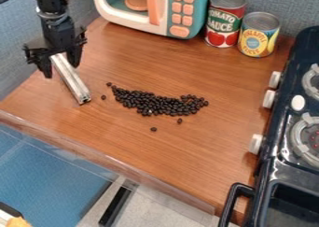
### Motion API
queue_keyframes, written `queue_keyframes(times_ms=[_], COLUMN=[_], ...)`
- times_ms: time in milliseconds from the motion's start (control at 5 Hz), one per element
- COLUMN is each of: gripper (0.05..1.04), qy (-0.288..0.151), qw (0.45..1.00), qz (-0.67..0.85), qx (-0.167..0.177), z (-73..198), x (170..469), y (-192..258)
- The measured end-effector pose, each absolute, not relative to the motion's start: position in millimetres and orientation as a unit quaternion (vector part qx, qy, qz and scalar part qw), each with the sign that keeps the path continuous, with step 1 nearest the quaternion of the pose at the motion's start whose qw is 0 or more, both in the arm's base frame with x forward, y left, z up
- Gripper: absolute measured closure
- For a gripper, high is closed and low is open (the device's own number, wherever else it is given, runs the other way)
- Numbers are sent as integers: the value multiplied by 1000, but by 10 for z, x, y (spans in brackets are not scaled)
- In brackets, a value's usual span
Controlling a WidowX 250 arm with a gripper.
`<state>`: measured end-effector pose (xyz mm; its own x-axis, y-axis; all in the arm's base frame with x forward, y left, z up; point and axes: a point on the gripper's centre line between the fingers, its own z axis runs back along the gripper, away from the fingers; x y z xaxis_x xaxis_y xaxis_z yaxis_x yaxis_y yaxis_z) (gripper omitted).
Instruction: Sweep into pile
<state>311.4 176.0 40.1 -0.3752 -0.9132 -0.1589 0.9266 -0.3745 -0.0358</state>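
At the upper left, the black gripper hangs low over the wooden counter, shut on the upper end of a silver bar. The bar slants down to the right, and its lower end is left of the dark beans. These lie mid-counter in a long band, widest toward the middle and right, with a thin tip at the upper left. A few beans lie apart: one near the bar's lower end and two below the band.
A toy microwave stands at the back, beside a red can and a yellow can. On the right is a dark toy stove with knobs facing the counter. The counter's front edge has a clear rim.
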Motion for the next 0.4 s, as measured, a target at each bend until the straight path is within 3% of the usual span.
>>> queue_keyframes(times_ms=[400], gripper=[82], qy=[23], qw=[594], qz=[-803], qx=[41], z=[619], x=[3209], y=[1673])
